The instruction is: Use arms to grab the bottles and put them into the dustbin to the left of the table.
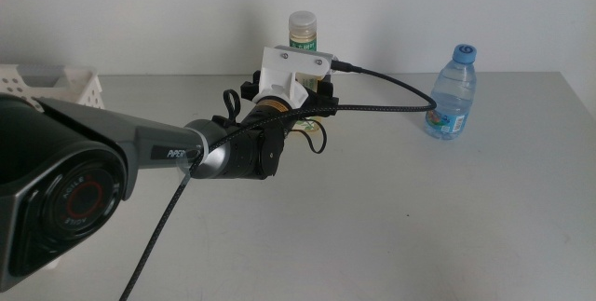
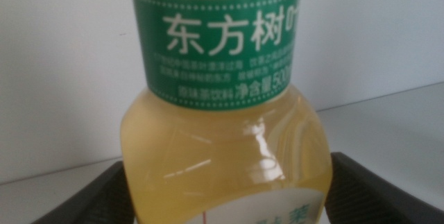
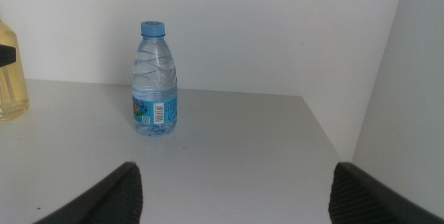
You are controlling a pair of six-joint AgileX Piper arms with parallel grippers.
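White wall backs the grey tabletop [image 1: 391,226]. My left gripper [image 2: 222,189] has its jaws apart flanking the tall yellow tea bottle [image 2: 222,141], ready to clamp; my right gripper [image 3: 232,196], jaws spread, faces the clear blue-capped water bottle [image 3: 154,85] beside it.

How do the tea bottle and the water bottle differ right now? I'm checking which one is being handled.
The tea bottle holds yellow liquid under a green label; the water bottle is clear with a blue cap. The tea bottle sits between the open jaws of the left gripper; the water bottle stands alone, far from the open right gripper. The tea bottle looks bigger. Both stand upright on the table.
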